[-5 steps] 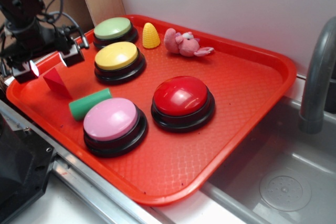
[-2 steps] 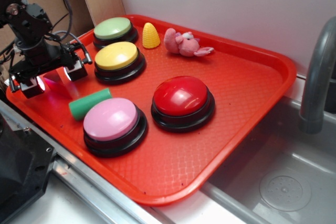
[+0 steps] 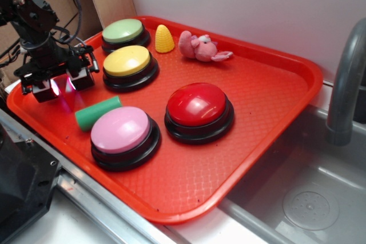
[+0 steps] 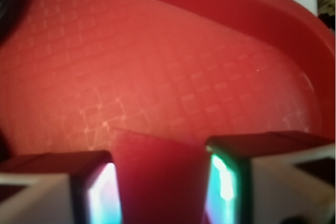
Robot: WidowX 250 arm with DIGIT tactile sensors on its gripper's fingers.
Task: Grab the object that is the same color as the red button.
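One red tray (image 3: 274,84) lies beside a steel sink (image 3: 309,198) with a grey faucet (image 3: 346,78) at the right. On the tray stand four dome buttons: the red button (image 3: 197,104) in the middle, a pink button (image 3: 120,130) near the front, a yellow button (image 3: 127,61) behind it, and a green button (image 3: 123,31) farthest back. There is one green cylinder (image 3: 97,112) lying just left of the pink button, one pink plush toy (image 3: 200,47) and one yellow corn piece (image 3: 164,38) at the far edge, and one red wedge (image 4: 157,177).

A second ago the gripper (image 3: 57,87) hung higher with its fingers spread wide above the uncovered wedge; now it has come down and narrowed. The arm reaches in from the far left, wrist tilted slightly from straight down over the tray's left part. In the wrist view the wedge sits between the two pads (image 4: 228,182), which appear to touch its sides.
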